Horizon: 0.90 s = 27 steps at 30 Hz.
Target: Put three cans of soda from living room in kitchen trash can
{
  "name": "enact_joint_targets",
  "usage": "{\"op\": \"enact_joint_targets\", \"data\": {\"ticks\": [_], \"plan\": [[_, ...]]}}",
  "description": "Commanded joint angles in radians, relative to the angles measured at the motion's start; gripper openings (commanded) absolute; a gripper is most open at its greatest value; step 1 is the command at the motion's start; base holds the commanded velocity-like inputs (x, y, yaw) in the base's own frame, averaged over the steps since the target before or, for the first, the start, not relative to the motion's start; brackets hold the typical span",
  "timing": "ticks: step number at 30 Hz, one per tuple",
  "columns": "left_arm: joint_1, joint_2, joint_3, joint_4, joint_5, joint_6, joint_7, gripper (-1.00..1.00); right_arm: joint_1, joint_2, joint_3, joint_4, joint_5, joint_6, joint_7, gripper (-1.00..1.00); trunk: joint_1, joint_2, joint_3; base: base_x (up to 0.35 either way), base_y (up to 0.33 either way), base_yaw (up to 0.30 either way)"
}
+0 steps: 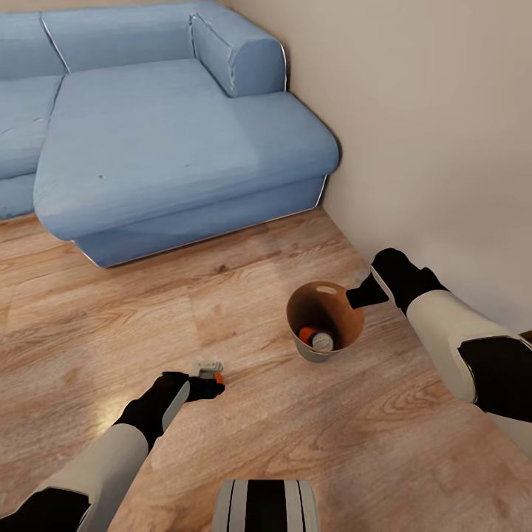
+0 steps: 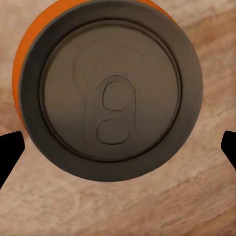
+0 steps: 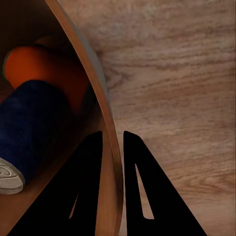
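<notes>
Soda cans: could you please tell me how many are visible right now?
3: one soda can stands on the floor under the left gripper; two other cans lie inside the bucket. More may be hidden there.

Head looks down at floor point(image 1: 222, 310); both wrists hover close above it

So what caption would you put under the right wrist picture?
Right gripper pinching the trash can's rim, with soda cans lying inside.

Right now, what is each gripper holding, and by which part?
The right gripper pinches the trash can by its rim wall. The left gripper is open over a soda can standing on the floor, holding nothing.
</notes>
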Motion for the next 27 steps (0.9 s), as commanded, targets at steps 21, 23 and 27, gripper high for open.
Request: {"op": "enact_joint_targets", "data": {"ticks": [21, 23, 27], "plan": [[0.003, 0.005, 0.002, -0.05, 0.0, 0.001, 0.001, 1.0, 0.001, 0.003, -0.004, -0.001, -0.023, 0.004, 0.003, -1.0, 0.0, 0.0, 0.0, 0.0, 0.0, 0.0], [0.003, 0.005, 0.002, -0.051, 0.0, 0.001, 0.001, 1.0, 0.001, 0.003, -0.004, -0.001, -0.023, 0.004, 0.004, -1.0, 0.0, 0.0, 0.0, 0.0, 0.0, 0.0], [0.003, 0.005, 0.002, -0.051, 0.0, 0.001, 0.001, 1.0, 0.001, 0.003, -0.004, -0.001, -0.023, 0.004, 0.004, -1.0, 0.0, 0.0, 0.0, 0.0, 0.0, 0.0]]}}
